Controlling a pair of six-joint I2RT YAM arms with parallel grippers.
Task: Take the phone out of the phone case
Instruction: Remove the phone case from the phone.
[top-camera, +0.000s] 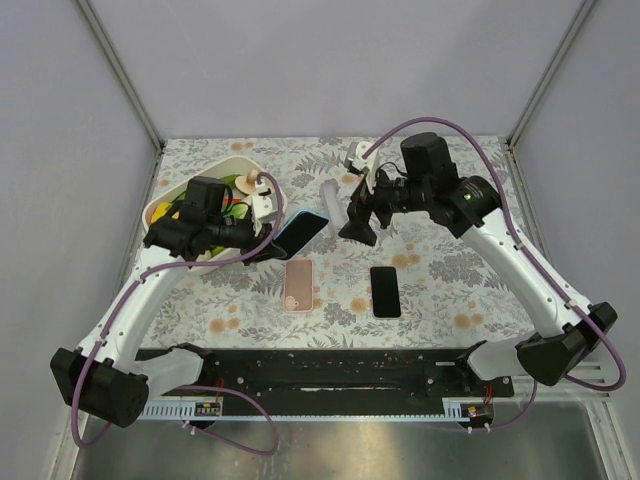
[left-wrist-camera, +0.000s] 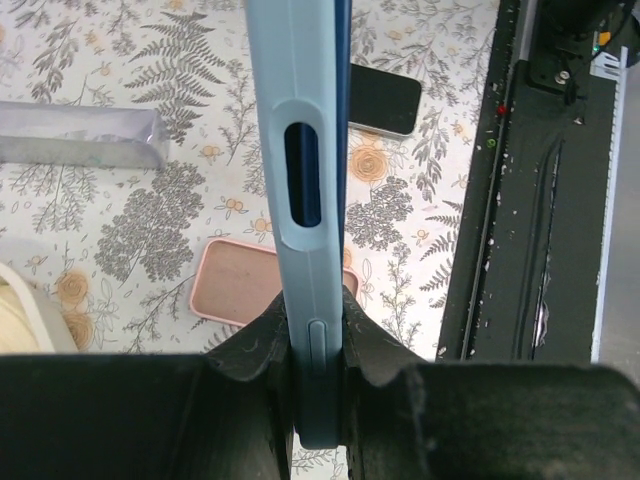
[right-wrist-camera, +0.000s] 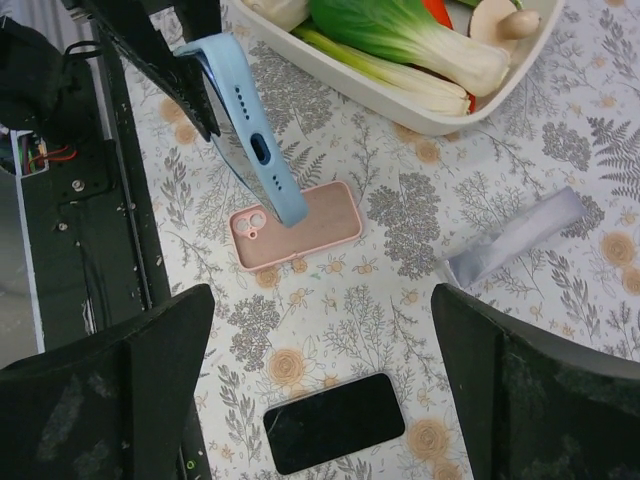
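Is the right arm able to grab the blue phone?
Probably yes: the right gripper is open, and the blue phone sticks out of the left gripper toward it, nothing between.

You have no text, label, brand or number that can be read in any view. The blue phone case, the pink case at 6 o'clock from it and the black phone at 4 o'clock show plain faces, and the desk carries only a fern-and-flower pattern. Any marking on the small circuit board at the desk's 6 o'clock edge is too small for you to make out.
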